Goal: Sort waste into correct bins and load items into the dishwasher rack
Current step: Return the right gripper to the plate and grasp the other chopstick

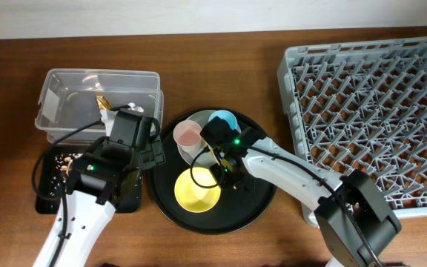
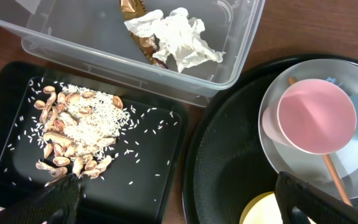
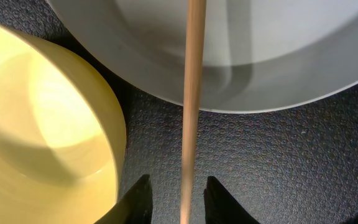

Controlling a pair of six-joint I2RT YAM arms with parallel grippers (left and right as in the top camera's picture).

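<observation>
My right gripper (image 3: pixel 178 199) is open and straddles a wooden chopstick (image 3: pixel 193 93), with a gap on each side. The chopstick leans on the pale plate (image 3: pixel 260 56) beside the yellow bowl (image 3: pixel 42 124). Overhead, this gripper (image 1: pixel 224 174) is over the round black tray. My left gripper (image 2: pixel 176 202) is open and empty above the edge of the black tray (image 2: pixel 148 174), which holds food scraps (image 2: pixel 73 124) and rice. The napkin (image 2: pixel 182 40) and gold-brown wrapper (image 2: pixel 132 12) lie in the clear tub (image 2: pixel 104 59). The pink cup (image 2: pixel 316 115) and blue cup (image 1: pixel 222 119) stand on the plate.
The round black tray (image 1: pixel 250 208) carries the plate, cups and bowl at the table's middle. The grey dishwasher rack (image 1: pixel 376 111) fills the right side. The clear tub (image 1: pixel 65 81) and black tray (image 1: pixel 44 199) sit at the left.
</observation>
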